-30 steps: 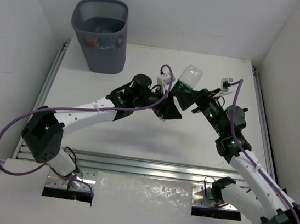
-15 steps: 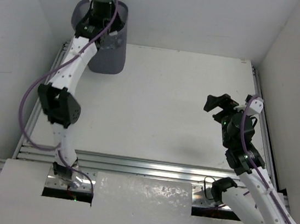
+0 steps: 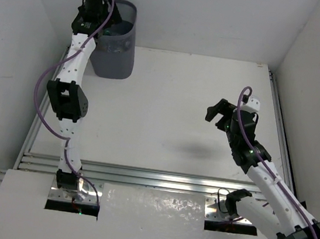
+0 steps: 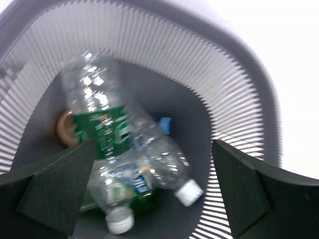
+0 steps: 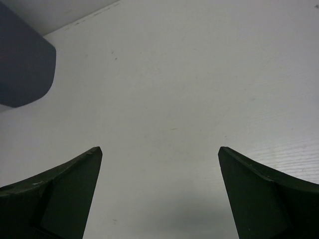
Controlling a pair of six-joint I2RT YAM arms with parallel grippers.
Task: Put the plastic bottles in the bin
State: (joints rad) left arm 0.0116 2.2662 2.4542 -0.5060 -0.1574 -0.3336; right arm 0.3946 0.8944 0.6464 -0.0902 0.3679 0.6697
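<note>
Left gripper [image 4: 153,145] hangs over the bin [image 3: 118,61] at eleven o'clock, jaws spread, empty. The plastic bottles [image 4: 102,130] lie inside. Right gripper [image 3: 215,111], three o'clock, likewise spread and empty. No bottle shows on the table [image 3: 150,106]. Judgement: depositing appears complete; next, lift the left arm clear.

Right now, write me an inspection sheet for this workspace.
Surface: white table, no bottles seen on it.
Job's things: grey bin at the far left corner; bottles lie inside, one green-labelled, others clear.
Clutter: nothing seen.
Grippers: left gripper open above the bin, empty; right gripper open over the table, empty.
Cables: purple cables run along both arms.
Surroundings: white walls; metal rails at the near edge.
</note>
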